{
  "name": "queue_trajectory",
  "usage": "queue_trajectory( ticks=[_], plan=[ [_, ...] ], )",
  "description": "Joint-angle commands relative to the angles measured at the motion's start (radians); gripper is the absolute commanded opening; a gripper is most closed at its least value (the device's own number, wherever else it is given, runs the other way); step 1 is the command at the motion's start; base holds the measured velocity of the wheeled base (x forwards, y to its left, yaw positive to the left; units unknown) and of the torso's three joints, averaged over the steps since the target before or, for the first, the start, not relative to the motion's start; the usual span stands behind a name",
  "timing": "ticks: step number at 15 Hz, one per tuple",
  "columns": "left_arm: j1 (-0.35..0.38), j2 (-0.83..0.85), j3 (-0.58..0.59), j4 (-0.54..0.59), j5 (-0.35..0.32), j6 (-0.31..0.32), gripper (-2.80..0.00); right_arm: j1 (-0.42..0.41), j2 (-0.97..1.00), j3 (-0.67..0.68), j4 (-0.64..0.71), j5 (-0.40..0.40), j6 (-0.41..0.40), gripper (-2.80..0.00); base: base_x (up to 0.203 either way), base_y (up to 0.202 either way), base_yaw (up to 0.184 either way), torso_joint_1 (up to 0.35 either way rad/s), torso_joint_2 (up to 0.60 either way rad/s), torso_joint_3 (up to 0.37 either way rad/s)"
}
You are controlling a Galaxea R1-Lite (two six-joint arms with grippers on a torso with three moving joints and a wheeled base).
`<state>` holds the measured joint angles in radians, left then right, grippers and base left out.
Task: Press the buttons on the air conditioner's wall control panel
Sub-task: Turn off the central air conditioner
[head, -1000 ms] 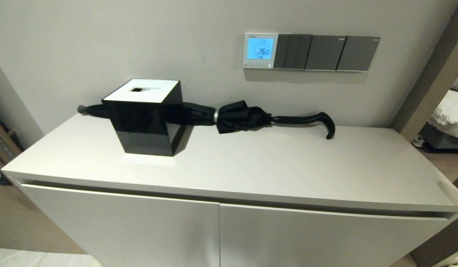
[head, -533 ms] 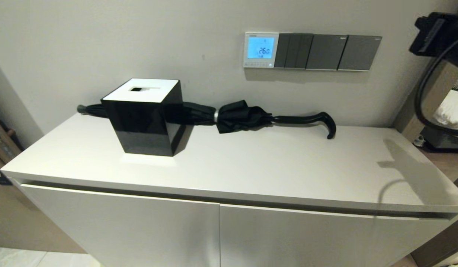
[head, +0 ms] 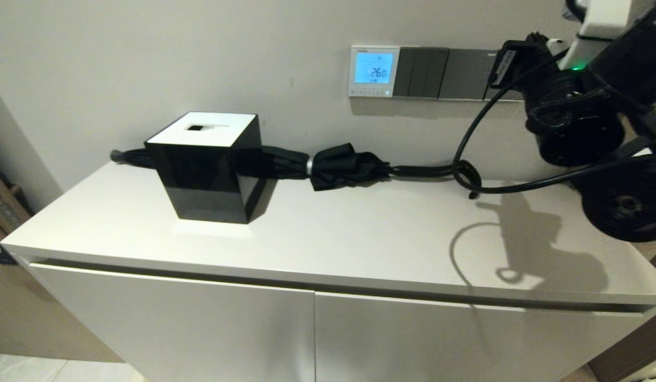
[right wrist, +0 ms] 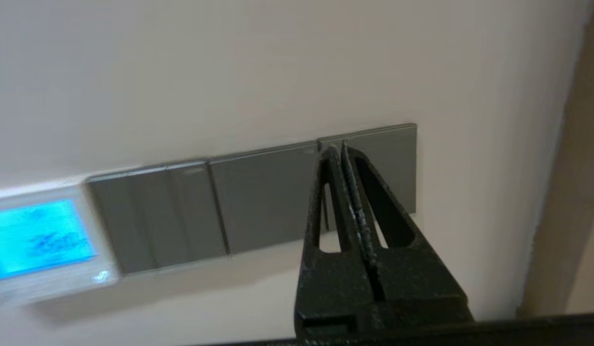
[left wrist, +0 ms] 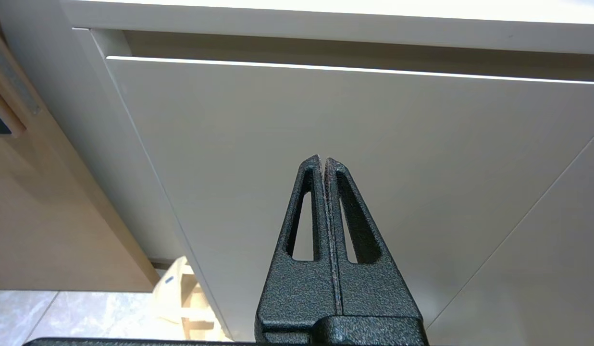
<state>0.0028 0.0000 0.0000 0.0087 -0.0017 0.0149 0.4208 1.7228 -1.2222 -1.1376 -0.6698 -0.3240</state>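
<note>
The air conditioner's wall control panel [head: 374,70] is a white-framed square on the wall with a lit blue screen reading 26.0. Its row of tiny pale buttons [head: 369,93] runs along the bottom edge. My right gripper [head: 500,64] is shut and empty, raised in front of the dark switch plates to the right of the panel. In the right wrist view its tips [right wrist: 336,149] point at the seam between the two rightmost plates, and the panel [right wrist: 37,240] is cut off at the picture's edge. My left gripper [left wrist: 323,161] is shut and empty, low before the cabinet door.
Three dark grey switch plates [head: 445,74] adjoin the panel. On the white cabinet top [head: 360,239] stand a black tissue box [head: 206,164] and a folded black umbrella [head: 349,164] along the wall. My right arm's cable [head: 466,159] loops down over the umbrella handle.
My right arm has come in from the right and moved left, and now covers the rightmost switch plate. The panel still reads 26.0. Nothing on the cabinet has moved.
</note>
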Motion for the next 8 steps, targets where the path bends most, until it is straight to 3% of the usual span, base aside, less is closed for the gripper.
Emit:
queue_trajectory(
  ticks=[1,8],
  plan=[
    [0.0,0.001,0.0,-0.001,0.0,0.0,-2.8,0.016,0.12,-0.021,-0.063,-0.02,-0.022,-2.8,0.0,0.0,0.0,0.0,0.0,0.0],
    [0.0,0.002,0.0,0.0,0.0,0.0,-2.8,0.113,0.26,-0.178,-0.06,-0.024,-0.024,-2.8,0.0,0.0,0.0,0.0,0.0,0.0]
  ],
)
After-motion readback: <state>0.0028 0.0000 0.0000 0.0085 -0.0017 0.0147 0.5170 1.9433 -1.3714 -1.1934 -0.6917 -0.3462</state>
